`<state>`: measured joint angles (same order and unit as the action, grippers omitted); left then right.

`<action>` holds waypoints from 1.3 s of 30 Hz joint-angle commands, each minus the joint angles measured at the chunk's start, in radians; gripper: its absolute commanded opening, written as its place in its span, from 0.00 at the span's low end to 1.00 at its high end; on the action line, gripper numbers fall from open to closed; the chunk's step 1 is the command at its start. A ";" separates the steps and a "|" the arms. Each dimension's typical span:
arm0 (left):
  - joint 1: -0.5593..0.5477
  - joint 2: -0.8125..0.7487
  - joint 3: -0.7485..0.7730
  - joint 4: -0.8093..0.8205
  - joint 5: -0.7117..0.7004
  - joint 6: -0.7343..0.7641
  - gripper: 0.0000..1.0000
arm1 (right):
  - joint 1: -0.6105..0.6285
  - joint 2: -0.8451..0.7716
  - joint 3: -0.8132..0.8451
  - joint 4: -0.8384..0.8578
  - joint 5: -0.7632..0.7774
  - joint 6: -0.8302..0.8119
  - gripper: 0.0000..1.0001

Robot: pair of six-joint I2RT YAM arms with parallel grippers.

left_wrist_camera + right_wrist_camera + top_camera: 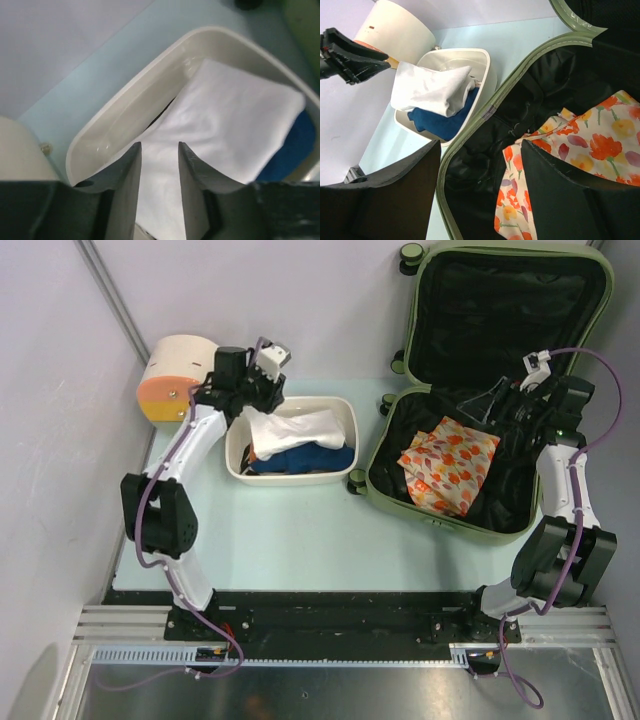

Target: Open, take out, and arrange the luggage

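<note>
The pale green table [280, 530] carries the open luggage [480, 320] on the right, a white tub [290, 478] centre-left and a round drawer box [170, 375] far left.

No text, label, brand, number or sign can be read in any of the views.
</note>
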<state>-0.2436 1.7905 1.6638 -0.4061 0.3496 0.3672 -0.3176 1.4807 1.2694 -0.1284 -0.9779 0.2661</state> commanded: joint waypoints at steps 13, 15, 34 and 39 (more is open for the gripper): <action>0.018 0.052 -0.191 -0.017 -0.067 -0.002 0.68 | -0.099 0.052 0.016 -0.583 0.334 -0.328 0.75; 0.018 0.012 -0.142 -0.017 -0.055 0.001 0.78 | -0.124 0.072 -0.001 -0.580 0.354 -0.300 0.77; 0.015 -0.080 -0.036 -0.017 -0.003 -0.051 0.92 | -0.147 0.361 -0.062 -0.229 0.213 -0.176 0.82; 0.015 -0.071 -0.033 -0.017 0.015 -0.039 0.93 | -0.124 0.392 -0.062 -0.151 0.130 -0.108 0.74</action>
<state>-0.2268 1.7576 1.6299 -0.4305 0.3264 0.3321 -0.4618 1.8561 1.1976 -0.3809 -0.7597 0.1009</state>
